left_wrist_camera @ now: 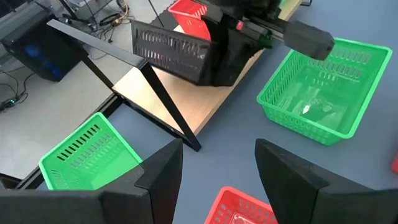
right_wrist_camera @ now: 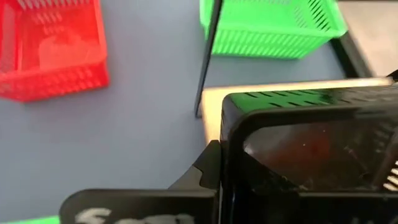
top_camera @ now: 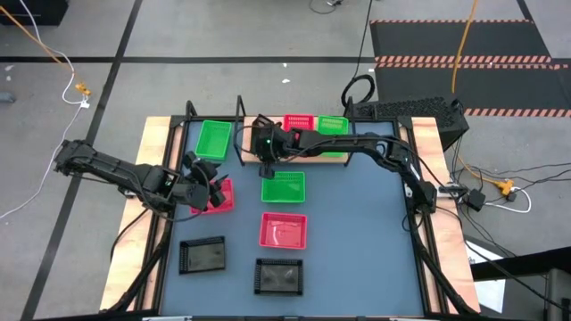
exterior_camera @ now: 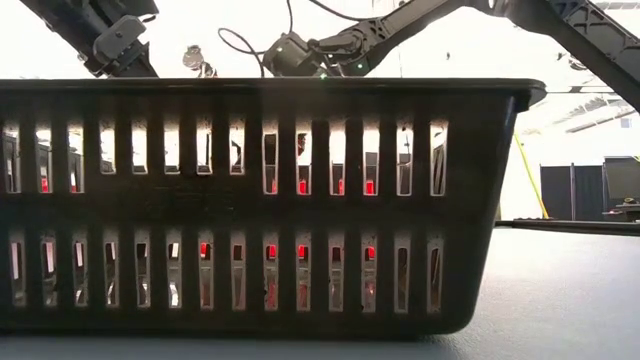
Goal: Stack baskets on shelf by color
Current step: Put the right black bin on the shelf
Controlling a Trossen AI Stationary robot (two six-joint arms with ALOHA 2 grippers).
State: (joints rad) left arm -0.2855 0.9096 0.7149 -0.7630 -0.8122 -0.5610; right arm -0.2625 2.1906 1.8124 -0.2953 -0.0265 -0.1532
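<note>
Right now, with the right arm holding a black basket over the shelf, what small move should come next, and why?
Probably lower it. The right end effector is shut on the black basket, which hangs tilted above a bare stretch of the shelf. Setting it down flat on the wood there should come before letting go.

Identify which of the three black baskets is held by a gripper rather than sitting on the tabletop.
The black basket over the shelf, gripped by the right gripper. The other two black baskets sit untouched at the table's near edge.
</note>
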